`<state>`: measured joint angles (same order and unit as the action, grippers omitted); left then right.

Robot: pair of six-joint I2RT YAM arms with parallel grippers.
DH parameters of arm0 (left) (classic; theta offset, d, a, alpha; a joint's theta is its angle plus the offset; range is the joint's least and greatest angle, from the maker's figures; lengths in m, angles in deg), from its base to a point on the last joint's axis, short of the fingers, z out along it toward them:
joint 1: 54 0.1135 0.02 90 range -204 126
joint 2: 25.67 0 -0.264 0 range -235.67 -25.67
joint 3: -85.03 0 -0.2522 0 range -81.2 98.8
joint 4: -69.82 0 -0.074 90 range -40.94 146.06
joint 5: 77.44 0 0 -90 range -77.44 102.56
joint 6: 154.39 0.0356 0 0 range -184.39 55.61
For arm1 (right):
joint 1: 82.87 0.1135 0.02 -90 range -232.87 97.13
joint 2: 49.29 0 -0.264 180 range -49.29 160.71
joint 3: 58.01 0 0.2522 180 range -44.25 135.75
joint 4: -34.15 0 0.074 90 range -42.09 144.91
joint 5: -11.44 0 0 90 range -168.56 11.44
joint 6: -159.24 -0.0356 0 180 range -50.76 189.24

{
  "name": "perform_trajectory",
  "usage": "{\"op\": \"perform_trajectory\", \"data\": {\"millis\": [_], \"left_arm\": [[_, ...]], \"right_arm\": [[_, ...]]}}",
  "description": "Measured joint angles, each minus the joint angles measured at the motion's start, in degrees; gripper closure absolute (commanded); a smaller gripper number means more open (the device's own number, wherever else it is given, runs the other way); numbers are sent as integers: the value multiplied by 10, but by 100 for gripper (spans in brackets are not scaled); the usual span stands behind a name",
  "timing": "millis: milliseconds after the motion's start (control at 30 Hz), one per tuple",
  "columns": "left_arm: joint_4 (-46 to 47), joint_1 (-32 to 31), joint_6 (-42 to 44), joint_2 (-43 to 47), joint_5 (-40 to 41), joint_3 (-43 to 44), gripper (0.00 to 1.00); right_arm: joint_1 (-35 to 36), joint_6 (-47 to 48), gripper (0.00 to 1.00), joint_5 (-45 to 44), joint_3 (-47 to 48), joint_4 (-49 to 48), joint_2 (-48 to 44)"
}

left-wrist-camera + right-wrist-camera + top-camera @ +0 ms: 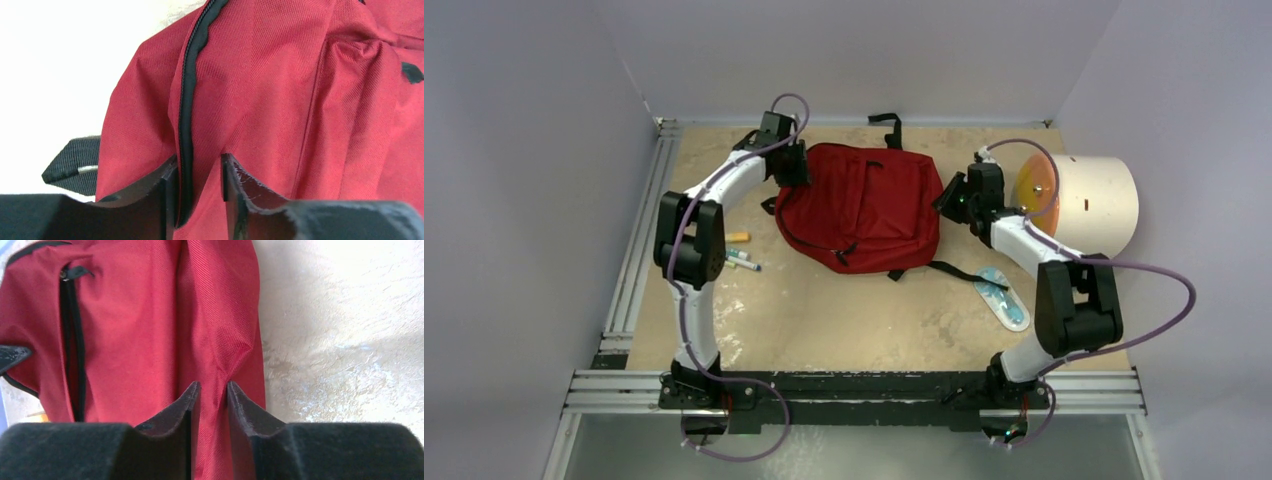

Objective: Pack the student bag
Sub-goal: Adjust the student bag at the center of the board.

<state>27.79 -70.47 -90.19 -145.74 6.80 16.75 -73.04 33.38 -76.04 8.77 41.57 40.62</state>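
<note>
Left pincer [200, 157] was only narrowly parted, straddling the black zipper [186, 100] of the student bag [864, 205], with fabric sitting in the gap. Right pincer [213, 385] had the same slim gap, a puckered fold of red cloth running into it. Couldn't tell if either actually gripped. The bag lay flat on the surface [844, 320], far-middle, between both arms.

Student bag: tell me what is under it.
The student bag rests on the table. One black strap pokes out at its far edge, another strap at its near right corner. Anything else beneath is hidden by the red fabric.
</note>
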Motion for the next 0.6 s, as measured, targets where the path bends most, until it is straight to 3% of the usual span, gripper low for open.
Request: {"op": "perform_trajectory", "data": {"millis": [400, 600], "left_arm": [[18, 12, 2, 196, -2, -150, 46], [51, -89, 18, 215, 31, -150, 37]], "right_arm": [[16, 30, 52, -64, 51, 7, -74], [60, 40, 46, -80, 58, 16, -81]]}}
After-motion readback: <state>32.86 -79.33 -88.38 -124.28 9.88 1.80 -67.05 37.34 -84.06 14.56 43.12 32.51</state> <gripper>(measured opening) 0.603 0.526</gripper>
